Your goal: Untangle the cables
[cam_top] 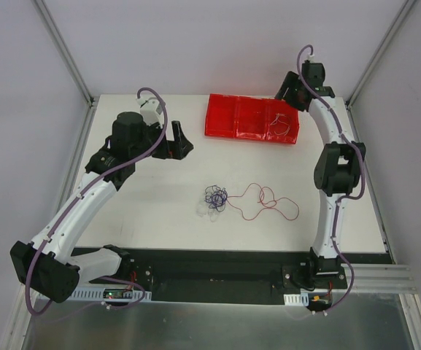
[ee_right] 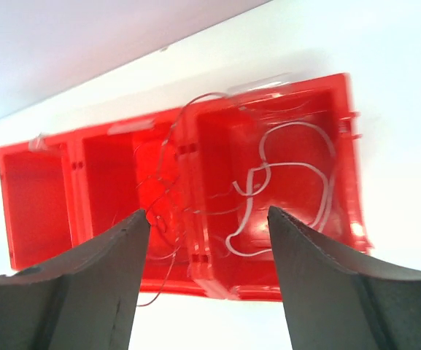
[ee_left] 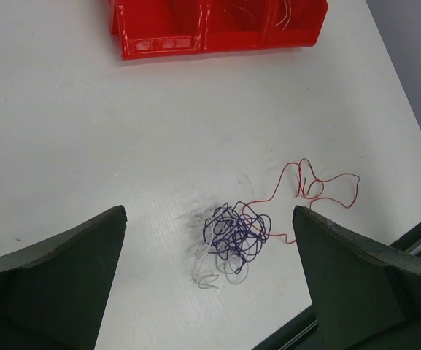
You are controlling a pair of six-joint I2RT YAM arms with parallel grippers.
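A dark purple-blue cable (cam_top: 214, 195) lies in a knotted clump mid-table, tangled with a faint white cable (cam_top: 209, 210). A red cable (cam_top: 268, 202) trails loosely to its right. In the left wrist view the purple clump (ee_left: 236, 232), white strand (ee_left: 210, 275) and red cable (ee_left: 319, 186) lie on the table below my fingers. My left gripper (cam_top: 175, 143) (ee_left: 210, 215) is open and empty, well above the clump. My right gripper (cam_top: 289, 90) (ee_right: 208, 213) is open and empty over the red tray (cam_top: 225, 117), where another white cable (ee_right: 298, 182) lies in the right compartment.
The red tray (ee_right: 42, 197) (ee_left: 159, 40) has three compartments and stands at the back of the table. Thin wire strands (ee_right: 163, 211) lie in its middle compartment, one hanging over the near rim. A black rail (cam_top: 217, 262) runs along the table's near edge.
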